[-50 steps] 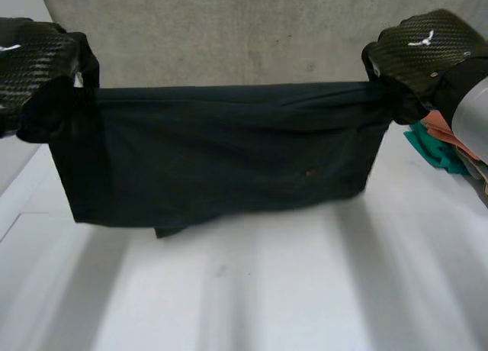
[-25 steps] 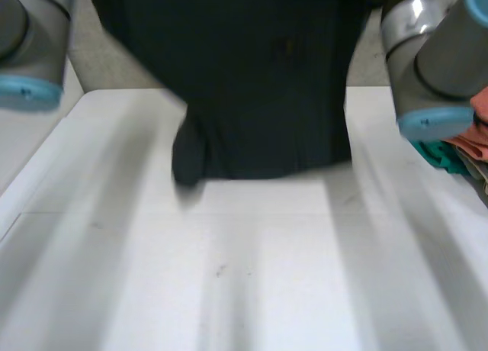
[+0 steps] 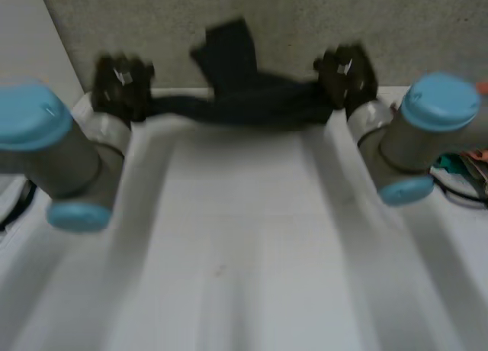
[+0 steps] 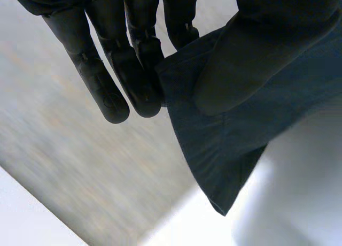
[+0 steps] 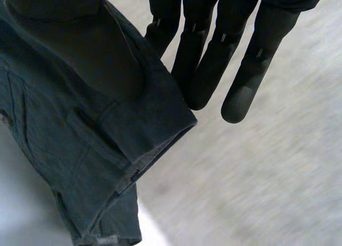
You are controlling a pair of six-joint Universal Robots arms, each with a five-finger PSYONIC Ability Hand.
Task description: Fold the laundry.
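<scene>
A dark navy garment (image 3: 236, 99) is stretched between my two hands at the table's far edge, and a part of it flaps upward in the middle. My left hand (image 3: 122, 84) holds its left end and my right hand (image 3: 345, 72) its right end. In the left wrist view the thumb presses a corner of the garment (image 4: 240, 133) against the straight fingers (image 4: 101, 80). The right wrist view has the same pinch: a hemmed corner of the garment (image 5: 80, 150) is caught between the thumb and the straight fingers (image 5: 208, 59).
The white table (image 3: 244, 252) lies bare between my arms. A heap of teal and orange clothes (image 3: 461, 164) lies at the right edge behind my right arm. A grey wall rises behind the table's far edge.
Both arms have reached forward and down. The garment, which hung spread out close in front, is now out at the table's far edge, swung away with part of it flapping up.
</scene>
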